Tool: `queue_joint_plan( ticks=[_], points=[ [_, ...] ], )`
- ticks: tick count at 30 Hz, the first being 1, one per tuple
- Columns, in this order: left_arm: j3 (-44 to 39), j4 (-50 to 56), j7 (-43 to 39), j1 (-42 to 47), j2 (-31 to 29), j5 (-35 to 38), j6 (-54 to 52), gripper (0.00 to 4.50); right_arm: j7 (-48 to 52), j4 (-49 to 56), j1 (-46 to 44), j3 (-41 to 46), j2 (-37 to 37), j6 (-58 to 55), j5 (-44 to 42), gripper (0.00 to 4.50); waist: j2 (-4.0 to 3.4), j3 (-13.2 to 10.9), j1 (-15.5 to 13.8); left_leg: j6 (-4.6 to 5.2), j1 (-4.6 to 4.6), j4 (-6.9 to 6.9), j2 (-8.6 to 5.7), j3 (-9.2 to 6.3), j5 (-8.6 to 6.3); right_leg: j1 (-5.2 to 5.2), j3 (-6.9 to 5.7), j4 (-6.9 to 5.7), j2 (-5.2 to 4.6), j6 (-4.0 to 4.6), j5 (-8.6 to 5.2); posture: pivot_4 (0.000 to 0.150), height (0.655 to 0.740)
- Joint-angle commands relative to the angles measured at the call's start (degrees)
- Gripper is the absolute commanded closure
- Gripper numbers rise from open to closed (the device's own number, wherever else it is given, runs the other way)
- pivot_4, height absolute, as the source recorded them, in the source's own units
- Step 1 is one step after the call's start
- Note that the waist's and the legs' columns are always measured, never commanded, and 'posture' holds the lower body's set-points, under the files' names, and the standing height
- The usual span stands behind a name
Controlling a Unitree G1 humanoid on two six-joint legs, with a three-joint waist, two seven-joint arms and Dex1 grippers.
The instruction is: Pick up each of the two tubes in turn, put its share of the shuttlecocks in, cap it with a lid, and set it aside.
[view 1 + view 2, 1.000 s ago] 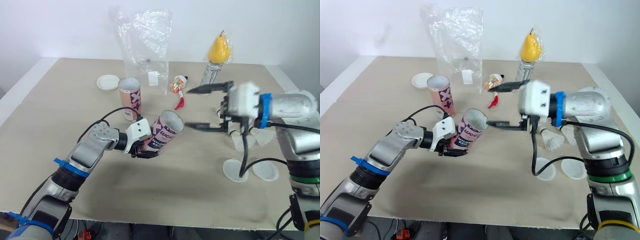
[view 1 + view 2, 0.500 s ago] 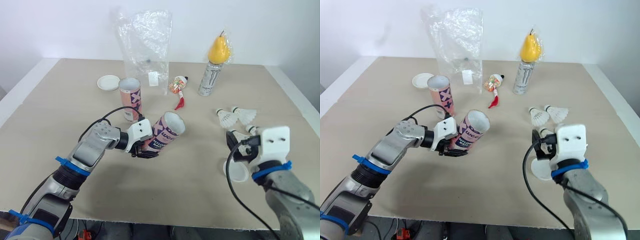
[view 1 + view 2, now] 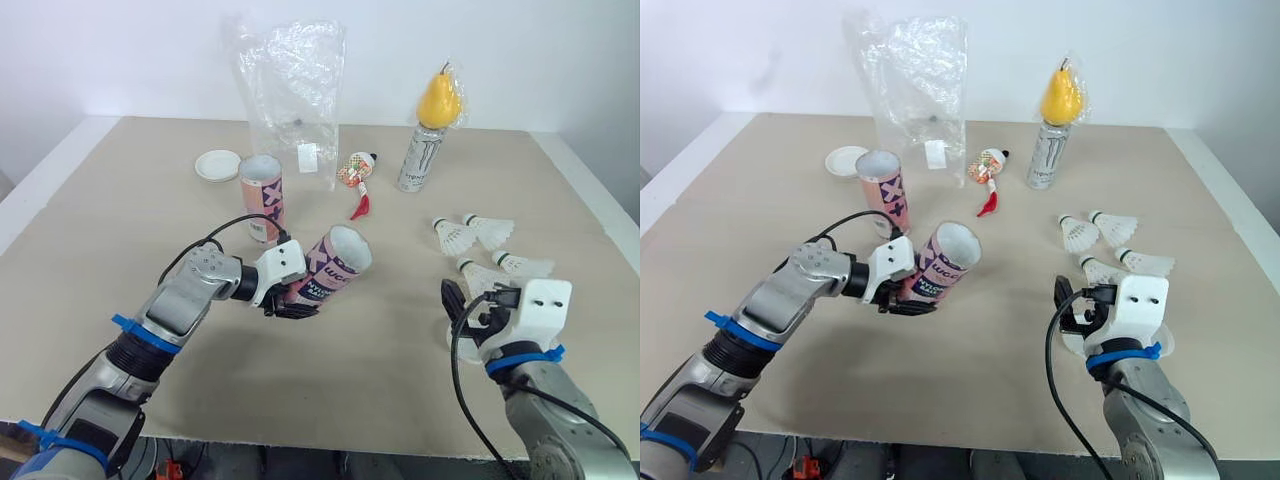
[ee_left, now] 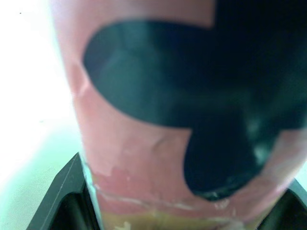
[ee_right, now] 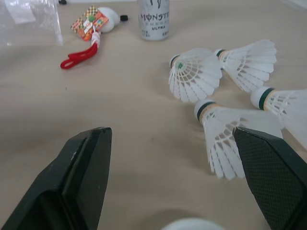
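Left gripper [image 3: 288, 298] is clamped on a pink tube [image 3: 335, 264] at mid-table, holding it tilted off the table [image 3: 120, 200] with its open mouth facing right and up. Right gripper [image 5: 170, 136] hangs low at the near right with its jaws spread wide and nothing between them. Just beyond it lie four shuttlecocks [image 5: 194, 74], loose and close together. The step in hand looks like loading this first tube. The next move likely calls for the right gripper to close on the nearest shuttlecock [image 5: 225, 136] and carry it left to the tube's mouth. A second tube [image 3: 262, 197] stands upright farther back, with a white lid [image 3: 216, 165] to its left. The head views give the tube's tilt and the gap between the arms. The left wrist view adds the tube wall pressed against the finger bases. The right wrist view adds the open jaws framing the shuttlecocks.
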State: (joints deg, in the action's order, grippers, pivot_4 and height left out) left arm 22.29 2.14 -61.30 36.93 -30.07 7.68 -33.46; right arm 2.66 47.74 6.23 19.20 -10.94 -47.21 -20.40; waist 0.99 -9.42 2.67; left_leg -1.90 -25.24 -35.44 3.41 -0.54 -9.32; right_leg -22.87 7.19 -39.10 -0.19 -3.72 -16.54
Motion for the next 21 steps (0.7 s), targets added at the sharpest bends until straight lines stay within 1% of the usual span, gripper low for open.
queue_joint_plan(
  ticks=[1,8,13,21],
  points=[
    [0.9,1.3,0.1,-1.4,-0.4,-0.3,-1.3,1.51,0.5,-1.3,-1.4,2.5,-0.1,1.0,-1.9,0.17,0.0,0.0,0.0,0.0,0.0,0.02,0.0,-0.02,0.0,0.0,-0.01,0.0,0.0,0.0,0.0,0.15,0.74],
    [0.4,2.2,0.9,-2.0,-0.6,-0.2,-2.1,1.51,0.6,-3.8,-2.0,3.0,-0.1,1.3,-3.3,0.17,0.0,0.0,0.0,0.0,0.0,0.05,0.0,-0.02,0.0,0.0,-0.02,0.0,0.0,-0.02,-0.02,0.15,0.74],
    [0.3,2.5,1.2,-2.3,-0.8,-0.2,-2.3,1.51,-0.5,-5.5,-2.3,4.3,1.2,1.2,-4.5,0.17,0.0,0.0,0.0,0.0,0.01,0.06,0.0,-0.03,0.0,0.0,-0.02,0.0,0.01,-0.01,-0.02,0.15,0.74],
    [0.2,2.5,1.4,-2.2,-0.7,-0.2,-2.4,1.51,0.1,-9.9,-3.8,4.8,0.6,2.8,-5.3,0.17,-0.01,0.0,0.0,0.0,0.02,0.06,0.0,-0.02,0.0,0.0,-0.02,0.0,0.01,-0.01,-0.01,0.15,0.74]
  ],
)
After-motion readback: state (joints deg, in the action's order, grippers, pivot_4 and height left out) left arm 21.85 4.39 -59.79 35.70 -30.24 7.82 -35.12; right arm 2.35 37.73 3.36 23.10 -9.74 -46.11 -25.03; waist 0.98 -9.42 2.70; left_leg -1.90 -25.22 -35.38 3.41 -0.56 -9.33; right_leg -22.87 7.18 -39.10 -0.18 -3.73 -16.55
